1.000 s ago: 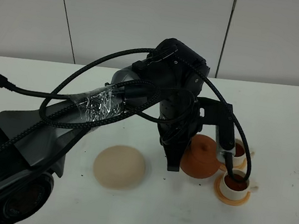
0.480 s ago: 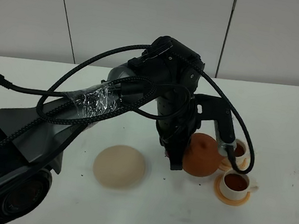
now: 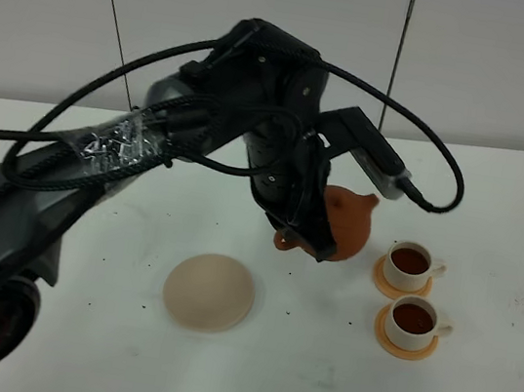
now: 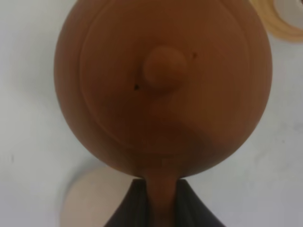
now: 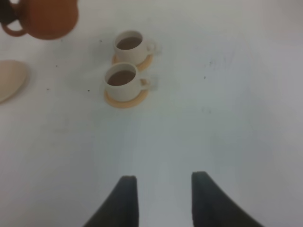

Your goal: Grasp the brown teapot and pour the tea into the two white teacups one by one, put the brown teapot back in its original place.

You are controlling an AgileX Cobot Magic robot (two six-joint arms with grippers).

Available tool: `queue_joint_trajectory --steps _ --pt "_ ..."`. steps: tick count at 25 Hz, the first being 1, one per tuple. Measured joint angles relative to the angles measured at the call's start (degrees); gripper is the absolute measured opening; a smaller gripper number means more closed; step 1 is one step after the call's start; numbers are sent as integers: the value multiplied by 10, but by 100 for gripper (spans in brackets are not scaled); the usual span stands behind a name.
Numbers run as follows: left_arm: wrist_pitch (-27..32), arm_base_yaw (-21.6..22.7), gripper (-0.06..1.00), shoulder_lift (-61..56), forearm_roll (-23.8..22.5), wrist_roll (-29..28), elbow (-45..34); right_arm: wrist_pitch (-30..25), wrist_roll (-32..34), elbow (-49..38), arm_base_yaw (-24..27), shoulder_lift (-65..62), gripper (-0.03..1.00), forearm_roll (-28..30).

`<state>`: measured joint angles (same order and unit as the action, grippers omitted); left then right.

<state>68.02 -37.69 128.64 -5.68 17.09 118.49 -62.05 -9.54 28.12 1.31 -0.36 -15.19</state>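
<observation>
trivet top bare and open from above, two filled cups close together on coasters block the right side, lifted teapot between them

Right tool open over white bench, two white teacups holding tea on orange coasters, brown teapot nearby.

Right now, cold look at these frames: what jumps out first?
The left gripper holds the brown teapot in the air by its handle, above the table and just left of the cups. Both white teacups stand on orange coasters at right and already hold dark tea. The beige trivet lies bare at centre-left, and the right gripper hangs open, away from the cups.
</observation>
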Motion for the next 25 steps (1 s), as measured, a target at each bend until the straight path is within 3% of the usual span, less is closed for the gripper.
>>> queue_joint_trajectory --steps 8,15,25 --pt "-1 6 17 -46 -35 -167 -108 0 0 0 0 0 27 0" --pt "-5 6 17 -99 -48 -254 -211 0 0 0 0 0 27 0" --pt "-139 30 17 -186 -61 -356 -386 0 0 0 0 0 27 0"
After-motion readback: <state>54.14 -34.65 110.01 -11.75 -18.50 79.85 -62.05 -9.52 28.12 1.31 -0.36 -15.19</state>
